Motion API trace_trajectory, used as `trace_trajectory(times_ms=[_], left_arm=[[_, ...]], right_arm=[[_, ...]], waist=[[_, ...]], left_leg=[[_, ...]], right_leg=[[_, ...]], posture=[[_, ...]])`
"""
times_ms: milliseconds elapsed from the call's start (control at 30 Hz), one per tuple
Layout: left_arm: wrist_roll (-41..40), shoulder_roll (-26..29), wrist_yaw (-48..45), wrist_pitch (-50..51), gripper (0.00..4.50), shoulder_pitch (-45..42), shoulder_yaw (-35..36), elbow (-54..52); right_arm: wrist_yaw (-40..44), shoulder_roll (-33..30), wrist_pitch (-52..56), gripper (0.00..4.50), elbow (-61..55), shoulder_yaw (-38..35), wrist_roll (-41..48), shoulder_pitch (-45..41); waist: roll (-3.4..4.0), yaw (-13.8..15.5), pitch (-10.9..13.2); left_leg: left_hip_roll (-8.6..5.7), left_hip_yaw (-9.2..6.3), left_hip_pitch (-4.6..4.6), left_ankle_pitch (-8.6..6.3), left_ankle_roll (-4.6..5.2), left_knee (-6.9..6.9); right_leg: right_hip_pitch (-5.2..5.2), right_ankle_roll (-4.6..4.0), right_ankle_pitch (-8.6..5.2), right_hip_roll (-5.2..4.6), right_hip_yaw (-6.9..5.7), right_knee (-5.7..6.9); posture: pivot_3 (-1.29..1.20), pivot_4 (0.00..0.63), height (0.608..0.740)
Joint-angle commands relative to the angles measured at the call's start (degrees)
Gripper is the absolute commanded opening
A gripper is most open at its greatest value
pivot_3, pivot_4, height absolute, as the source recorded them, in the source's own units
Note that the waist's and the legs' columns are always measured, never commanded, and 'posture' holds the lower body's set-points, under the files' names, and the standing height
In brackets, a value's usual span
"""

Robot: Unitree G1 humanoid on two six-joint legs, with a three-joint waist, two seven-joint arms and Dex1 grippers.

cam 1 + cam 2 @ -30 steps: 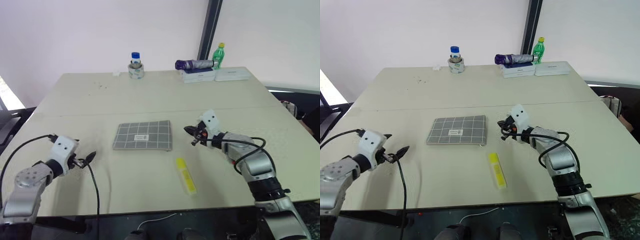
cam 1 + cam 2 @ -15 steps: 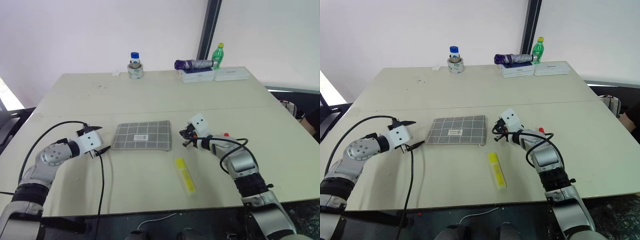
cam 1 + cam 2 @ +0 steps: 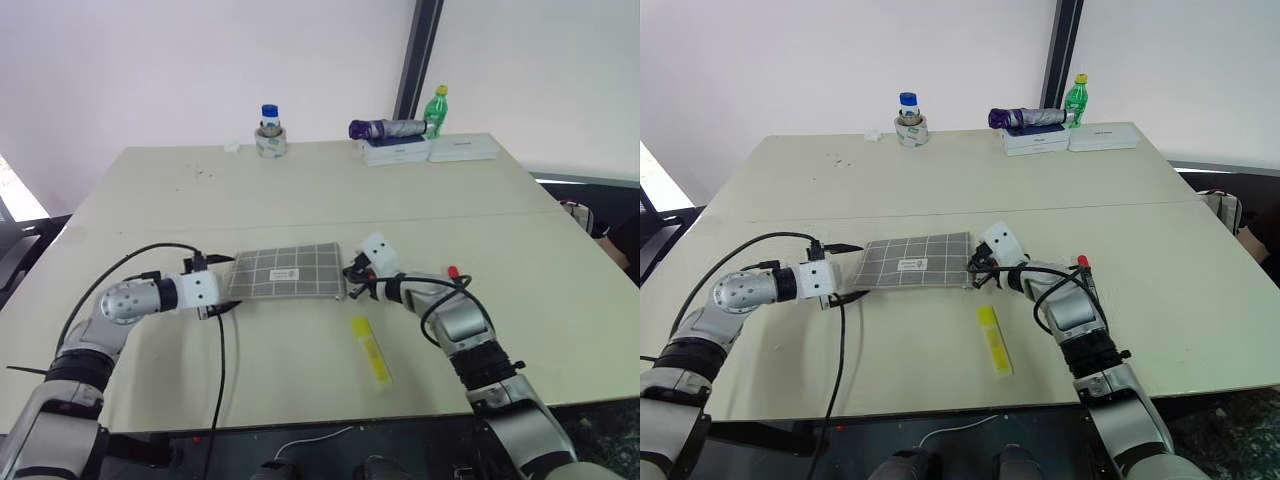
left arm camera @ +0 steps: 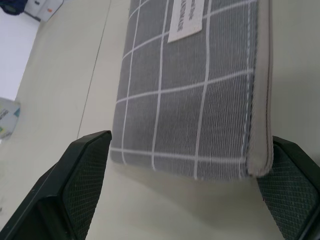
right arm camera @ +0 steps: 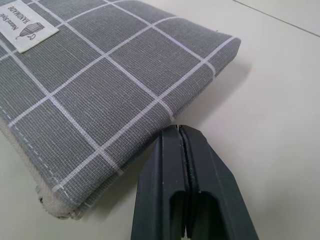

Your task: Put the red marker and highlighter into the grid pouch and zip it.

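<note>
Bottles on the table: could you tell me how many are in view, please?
2. A blue-capped bottle stands at the table's far edge inside a tape roll; a green bottle stands farther right, behind the white boxes. Others may be hidden.

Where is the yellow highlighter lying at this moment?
In the left eye view the highlighter lies on the table near its front edge, in front of the grid pouch's right end, beside the right arm.
</note>
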Motion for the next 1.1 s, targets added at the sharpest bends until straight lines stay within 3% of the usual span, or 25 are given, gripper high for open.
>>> trace_trajectory(times_ms=[33, 267, 300, 367, 600, 800, 1100], left_arm=[[-2.79, -1.19, -3.35, 0.91, 4.5, 1.61, -0.93, -3.79], [-2.33, -0.51, -2.89, 2.18, 4.5, 3.32, 0.03, -6.17], [-2.42, -0.42, -2.92, 2.5, 4.24, 3.34, 0.18, -5.75], [-2.56, -0.33, -2.91, 2.88, 3.69, 3.35, 0.36, -5.29], [-1.94, -0.44, 0.07, 3.21, 0.03, 3.5, 1.48, -4.69], [-4.78, -1.16, 0.5, 9.04, 0.01, 4.98, 2.62, -11.27], [-17.76, -2.27, 0.59, 39.17, 0.01, 16.18, 6.25, -44.3]], right_arm=[[0.02, 0.42, -1.74, 0.03, -0.26, -0.68, -0.38, -1.85], [-0.22, 0.44, -2.89, 0.03, -0.08, -1.12, -0.62, -1.65], [-0.36, 0.53, -3.25, 0.0, 0.05, -1.11, -0.7, -1.68], [-0.55, 0.68, -3.68, 0.0, 0.21, -1.1, -0.79, -1.72], [-0.74, 0.89, -4.24, 0.0, -0.27, -1.24, -0.94, -1.48], [-1.09, 0.11, -4.79, 0.0, -0.46, -2.19, -1.01, -1.74], [-1.33, -2.12, -5.84, 0.0, 0.35, -4.5, -1.08, -2.41]], waist=[[0.0, -0.02, 0.0], [0.0, -0.25, 0.0], [0.0, -0.26, 0.0], [0.0, -0.32, 0.0], [0.0, -0.3, 0.0], [0.0, -0.35, 0.0], [0.0, -0.5, 0.01]], left_leg=[[0.0, 0.0, 0.0, 0.0, 0.0, 0.0], [0.01, 0.0, 0.0, 0.0, 0.0, 0.0], [0.01, 0.0, 0.0, 0.0, 0.0, 0.0], [0.01, 0.0, 0.0, 0.0, -0.01, 0.01], [0.02, 0.0, -0.01, 0.01, -0.02, 0.01], [0.02, 0.0, -0.02, 0.01, -0.02, 0.02], [0.04, -0.01, -0.16, 0.01, -0.02, 0.05]], right_leg=[[0.0, 0.0, 0.0, 0.0, 0.0, 0.0], [-0.02, 0.0, 0.0, 0.02, 0.0, 0.03], [-0.03, 0.0, 0.0, 0.02, 0.0, 0.04], [-0.03, 0.0, 0.0, 0.02, 0.01, 0.05], [-0.06, 0.0, 0.0, 0.03, 0.01, 0.07], [-0.06, 0.0, 0.0, 0.03, 0.01, 0.07], [-0.17, 0.0, 0.0, 0.04, 0.04, 0.09]], posture=[[0.0, 0.15, 0.74], [0.0, 0.15, 0.74], [0.0, 0.15, 0.74], [0.0, 0.15, 0.74], [0.0, 0.15, 0.74], [0.0, 0.15, 0.74], [0.0, 0.15, 0.74]])
